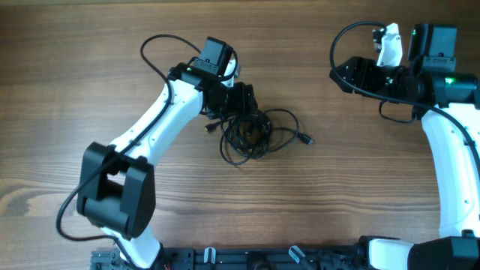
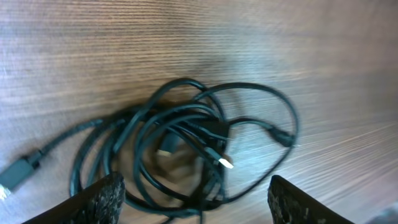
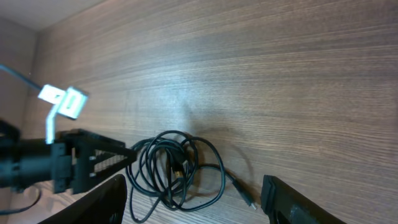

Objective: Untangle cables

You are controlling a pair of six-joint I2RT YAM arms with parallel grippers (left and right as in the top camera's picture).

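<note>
The left end effector point(image 1: 244, 101) hangs over the far left edge of the cables point(image 1: 255, 131), jaws spread wide and gripping nothing. In the left wrist view its two black fingers point(image 2: 102, 199) sit in the bottom corners, with only cable and wood showing between them. Whether the tips touch a strand cannot be told from any view.

The cables lie near the middle of the surface point(image 1: 315, 210) as one small tangle of thin black loops, several laid across one another. One strand leaves the tangle to the right and ends in a small plug point(image 1: 306, 139) lying flat on the wood, just beside the outermost loop. The left wrist view shows more ends:
- a grey plug point(image 2: 15, 174) on a strand leading out to the left
- a light-tipped connector point(image 2: 225, 163) inside the loops
- a small dark plug point(image 2: 283, 137) on the wide loop at the right

The right end effector point(image 1: 356, 75) is well apart from the tangle, at the far right of the surface, pointing left. Its jaws are likewise parted and empty. In the right wrist view the tangle lies on the wood beyond it, with nothing clamped.

The white left arm point(image 1: 161, 120) reaches in from the near left — the right arm point(image 1: 450, 150) comes up along the right edge.
</note>
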